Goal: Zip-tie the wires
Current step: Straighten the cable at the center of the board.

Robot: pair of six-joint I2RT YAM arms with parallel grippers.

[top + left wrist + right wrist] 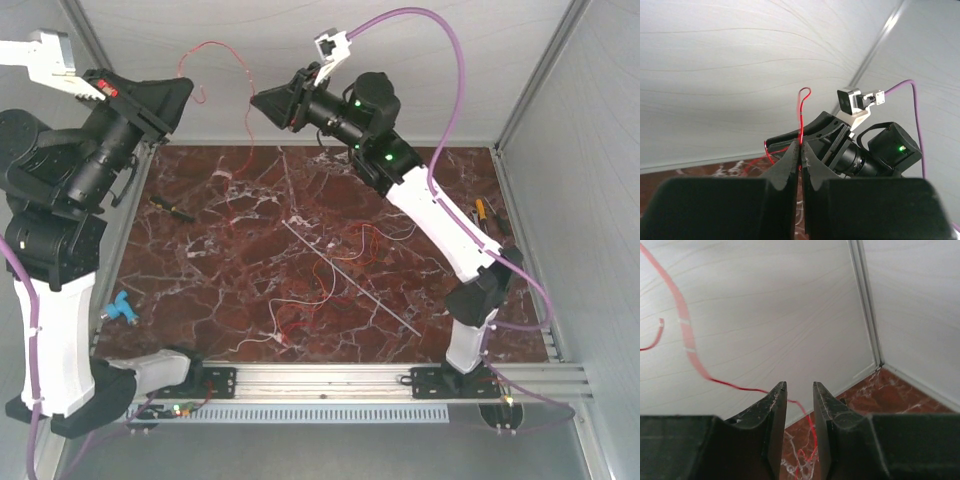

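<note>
2 robot arms reach up and away from a dark red marble-patterned bench point(200, 270) inside a white-walled enclosure. The left claw point(186, 90) is raised in front of the back wall at the upper left. In its wrist view, the left claw point(800, 146) is pressed closed, pinching 1 red strand point(801, 115) that rises from the fingertips and ends in a small hook. From above, this red strand point(215, 43) arches across the white wall to the right claw point(258, 104), then hangs down toward the far edge of the bench. In its wrist view, the right claw point(799, 387) stands slightly open with a narrow gap between its fingers. The red strand point(687, 347) sweeps down from the upper left and passes through that gap, and I cannot see it clamped. The rest of the wires point(352, 243) lie in loose red and white curls near the middle of the bench. The zip tie point(350, 278) lies flat among them, running diagonally from the centre toward the near right. A small blue object point(120, 308) sits at the left edge of the bench.
</note>
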